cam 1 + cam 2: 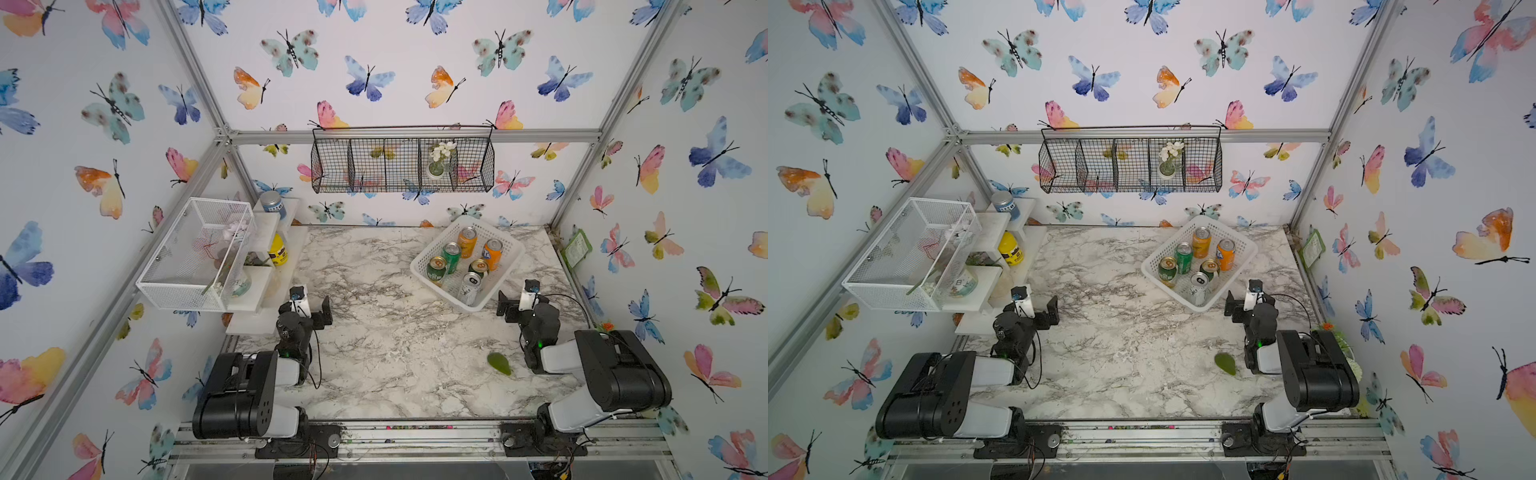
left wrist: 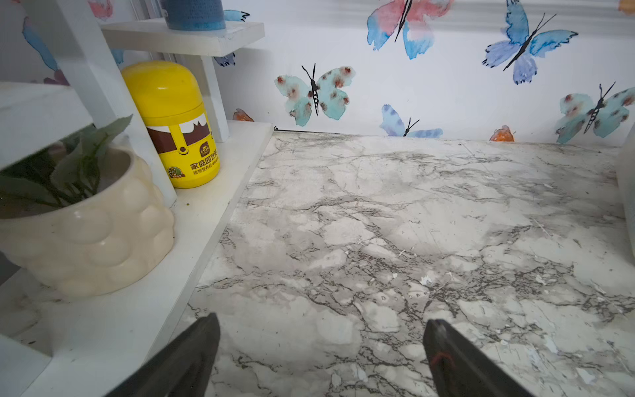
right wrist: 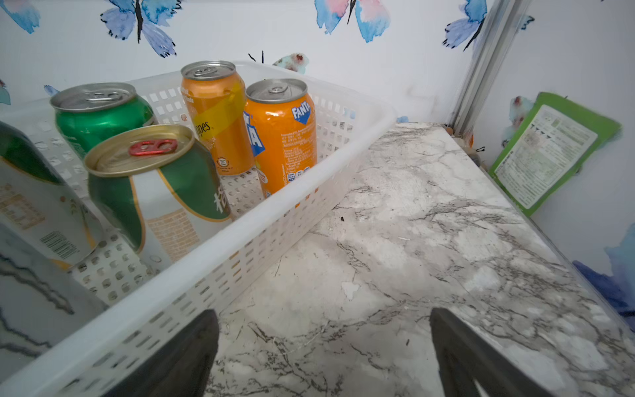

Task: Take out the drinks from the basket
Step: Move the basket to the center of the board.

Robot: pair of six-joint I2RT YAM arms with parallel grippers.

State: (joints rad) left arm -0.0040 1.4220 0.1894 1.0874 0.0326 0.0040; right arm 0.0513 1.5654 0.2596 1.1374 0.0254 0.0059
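Cans of drink, six in all, are pictured standing inside the white perforated basket (image 1: pixel 500 277), which is set at an angle on the marble tabletop (image 1: pixel 374 340) near the far right corner. An orange can (image 1: pixel 467 243) and an orange Fanta can (image 1: pixel 493 254) are seen at the far end. A bright green can (image 1: pixel 451 257) is placed just beside them, followed by a dark green can with a gold top (image 1: pixel 436 271), a second dark green can (image 1: pixel 478 268) and, at the near end, a slim silver-white can (image 1: pixel 469 289). No can has been lifted out.

The right gripper (image 3: pixel 323 323) is held low just beside the basket's near corner, its jaws spread wide with nothing between them. One finger (image 3: pixel 185 354) is shown against the basket wall, though contact cannot be judged. The left gripper (image 2: pixel 321 330) is likewise opened wide and empty over bare marble, beside a white shelf unit (image 2: pixel 206 213) on which a yellow jar (image 2: pixel 171 120) and a cream pot (image 2: pixel 89 237) are kept. A green leaf (image 1: pixel 498 363) is seen lying on the tabletop near the right arm.
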